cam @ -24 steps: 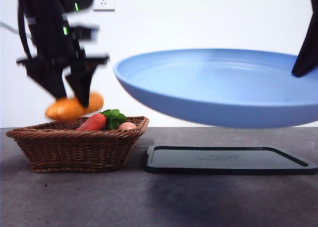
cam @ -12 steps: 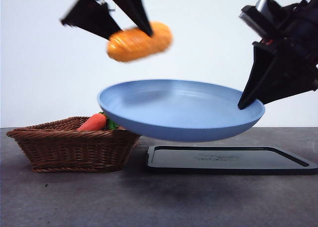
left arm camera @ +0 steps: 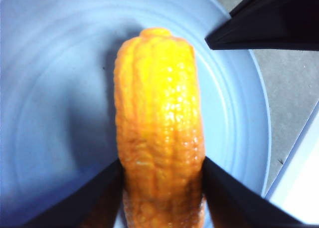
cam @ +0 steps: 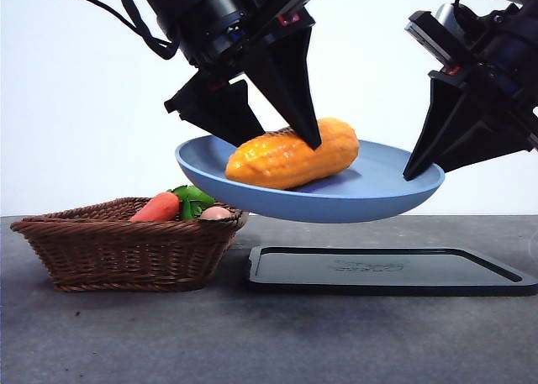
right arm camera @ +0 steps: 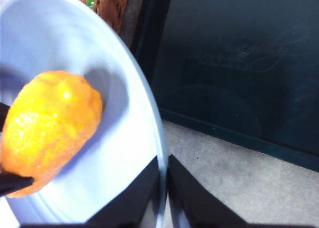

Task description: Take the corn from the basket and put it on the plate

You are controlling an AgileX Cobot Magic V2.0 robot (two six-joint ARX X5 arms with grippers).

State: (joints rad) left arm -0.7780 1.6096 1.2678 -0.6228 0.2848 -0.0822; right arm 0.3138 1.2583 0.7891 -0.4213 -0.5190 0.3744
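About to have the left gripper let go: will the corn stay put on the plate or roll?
Likely to roll somewhat: the corn is rounded and tapered, and the plate, held in the air by the right gripper, looks smooth and shallow. Its bumpy kernels may add a little grip. The left gripper clamped it without visible denting, so it seems stiff.

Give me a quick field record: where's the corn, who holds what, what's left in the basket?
corn: over the plate, low in it; contact with the plate's surface cannot be told
left tool: opening around corn, one jaw on each side
plate: held in the air above the tray, slightly tilted
right tool: shut on plate rim
basket: on the table, holds a carrot with green leaves and a pale round item
tray: flat on the table beside the basket
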